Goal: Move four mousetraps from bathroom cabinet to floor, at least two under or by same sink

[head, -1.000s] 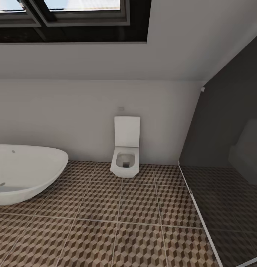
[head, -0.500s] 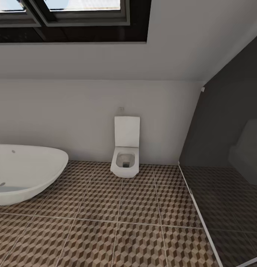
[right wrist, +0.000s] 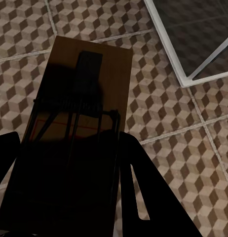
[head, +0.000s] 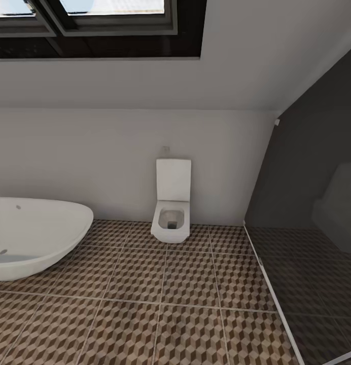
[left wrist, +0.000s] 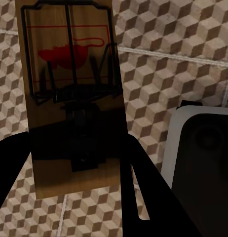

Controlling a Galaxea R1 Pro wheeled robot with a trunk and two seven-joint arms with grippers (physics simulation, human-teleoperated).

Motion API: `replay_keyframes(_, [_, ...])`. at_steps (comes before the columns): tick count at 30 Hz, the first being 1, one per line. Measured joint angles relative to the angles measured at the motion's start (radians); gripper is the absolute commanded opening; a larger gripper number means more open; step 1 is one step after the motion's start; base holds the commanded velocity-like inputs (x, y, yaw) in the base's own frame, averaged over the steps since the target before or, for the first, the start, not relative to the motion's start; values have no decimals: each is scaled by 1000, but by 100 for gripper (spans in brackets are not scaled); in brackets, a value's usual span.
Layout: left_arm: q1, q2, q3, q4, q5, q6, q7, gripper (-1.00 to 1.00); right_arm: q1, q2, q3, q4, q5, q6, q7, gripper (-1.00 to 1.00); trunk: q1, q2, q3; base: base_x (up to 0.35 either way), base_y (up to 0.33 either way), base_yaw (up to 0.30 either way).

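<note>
In the left wrist view my left gripper [left wrist: 69, 163] is shut on a tan mousetrap [left wrist: 69, 74] with a dark wire frame and a red spot. The trap hangs above the cube-patterned bathroom floor [left wrist: 168, 74]. My right gripper [right wrist: 69, 158] is shut on a second mousetrap [right wrist: 89, 84], its board mostly in shadow, also above the floor [right wrist: 168, 108]. The same tiled floor [head: 170, 304] spreads across the head view. The cabinet, the sink and the other mousetraps are out of view.
A white oval bathtub [head: 33, 235] stands at the left and a square white toilet [head: 171, 208] against the far wall. A dark glass screen [head: 307, 228] closes the right side, its white base rail [right wrist: 166, 29] near the right gripper. A white-edged dark object [left wrist: 208, 111] lies beside the left gripper.
</note>
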Motion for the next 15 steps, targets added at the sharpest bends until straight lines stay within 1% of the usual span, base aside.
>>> replay_keyframes(15, [0, 0, 0, 0, 0, 0, 0, -100, 0, 0, 0, 0, 0, 0, 0, -100, 0, 0, 0, 0, 0, 0])
